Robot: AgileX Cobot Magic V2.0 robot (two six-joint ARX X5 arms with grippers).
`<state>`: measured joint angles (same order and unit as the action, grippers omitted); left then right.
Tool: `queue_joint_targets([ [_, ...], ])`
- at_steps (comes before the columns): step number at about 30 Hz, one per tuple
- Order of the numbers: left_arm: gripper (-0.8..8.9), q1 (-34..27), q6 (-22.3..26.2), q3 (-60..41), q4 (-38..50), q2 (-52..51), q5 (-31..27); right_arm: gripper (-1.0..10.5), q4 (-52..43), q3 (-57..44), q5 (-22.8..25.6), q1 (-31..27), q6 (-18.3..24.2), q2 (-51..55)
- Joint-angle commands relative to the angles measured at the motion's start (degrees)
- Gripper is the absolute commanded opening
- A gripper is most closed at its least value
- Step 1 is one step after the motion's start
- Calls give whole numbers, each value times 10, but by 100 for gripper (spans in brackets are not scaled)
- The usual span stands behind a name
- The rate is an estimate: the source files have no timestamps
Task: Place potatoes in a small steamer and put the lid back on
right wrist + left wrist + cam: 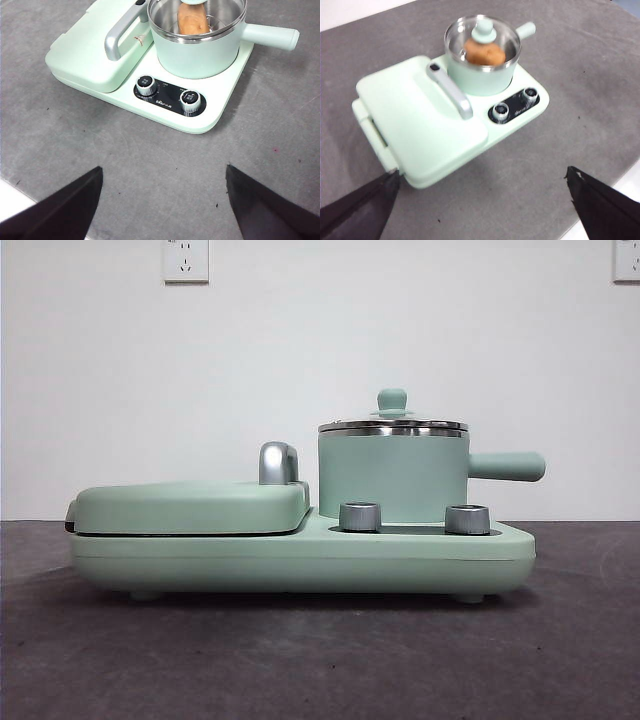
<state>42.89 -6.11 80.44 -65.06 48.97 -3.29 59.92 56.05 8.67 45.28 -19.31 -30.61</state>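
Left wrist view: the potato point(484, 54) is seen under the lid point(482, 42) on the small steamer point(482, 75), both grippers spread empty, so little beyond an unnoticed skewed lid could be feared.

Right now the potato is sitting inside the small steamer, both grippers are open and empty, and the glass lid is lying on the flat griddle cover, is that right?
Not quite. The lid is on the small steamer, not on the griddle cover; the left wrist view shows the potato through its glass. The left gripper and right gripper are indeed open and empty.
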Motion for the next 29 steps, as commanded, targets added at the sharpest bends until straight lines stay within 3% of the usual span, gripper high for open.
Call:
queue_joint_targets([
  [1,529,5,-11,-69,35,-56,-6,391,-8,5,0,5,7,-3],
  [10,527,5,-37,-225,95,-175,-18,391,-14,5,4,5,7,-3],
  [11,486,5,-36,-226,94,-175,-21,390,-14,5,4,5,7,-3],
  [12,397,5,-36,-226,94,-175,-24,355,-14,5,5,5,7,-3],
  [13,237,5,-36,-226,95,-175,-28,249,-14,5,6,5,6,-3],
  [14,-20,5,-36,-226,94,-175,-28,57,-13,5,6,5,7,-3],
  [15,34,5,-38,-226,95,-175,-29,-11,-12,5,7,5,7,-3],
  [29,25,4,-39,-236,115,-180,-29,20,-12,5,8,5,7,-3],
])
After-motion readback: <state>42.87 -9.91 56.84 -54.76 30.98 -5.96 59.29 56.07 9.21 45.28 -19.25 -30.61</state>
